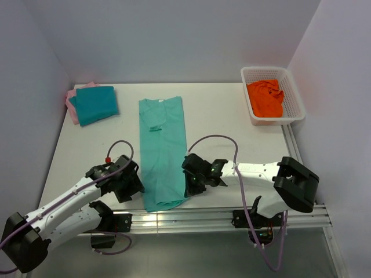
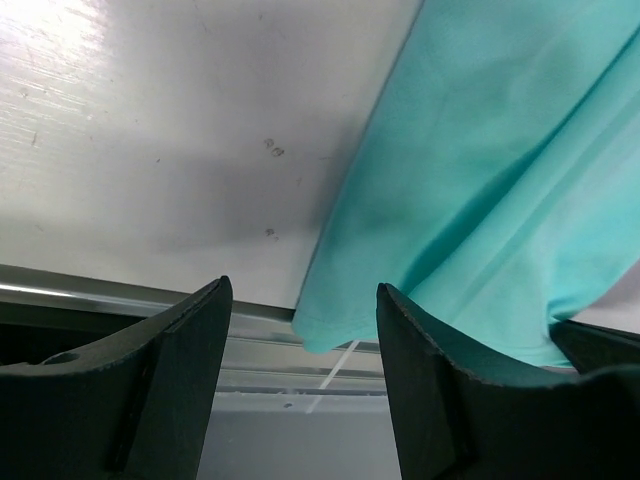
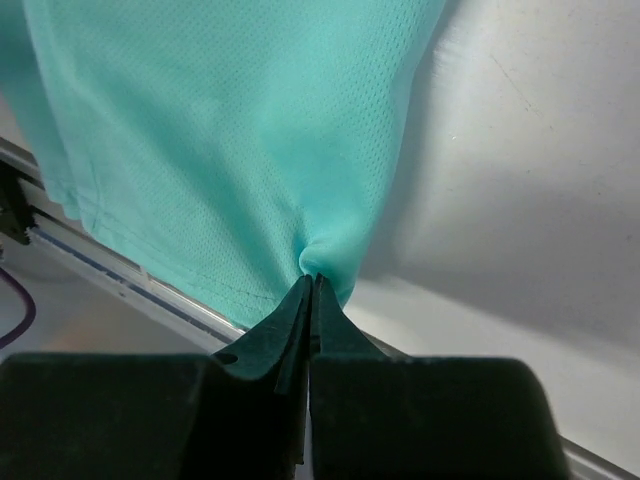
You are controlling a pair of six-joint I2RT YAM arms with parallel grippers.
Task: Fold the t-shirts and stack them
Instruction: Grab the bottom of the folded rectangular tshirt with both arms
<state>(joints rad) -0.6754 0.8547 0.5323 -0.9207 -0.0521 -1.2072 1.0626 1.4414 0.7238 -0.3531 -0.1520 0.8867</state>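
The light mint-green t-shirt [image 1: 162, 150] lies folded lengthwise into a long strip down the table's middle, its hem over the near edge. My right gripper [image 1: 190, 186] is shut on the shirt's near right hem corner [image 3: 322, 255], the cloth bunched at the fingertips. My left gripper [image 1: 134, 186] is open beside the shirt's near left corner [image 2: 325, 330], which sits between its fingers [image 2: 420, 370] without touching them. A darker teal t-shirt [image 1: 96, 104] lies folded on a folded pink t-shirt [image 1: 72, 104] at the far left.
A white basket [image 1: 294, 92] at the far right holds crumpled orange cloth [image 1: 265, 97]. The metal rail [image 1: 220, 213] runs along the table's near edge, under the shirt's hem. Grey walls close the left, back and right sides.
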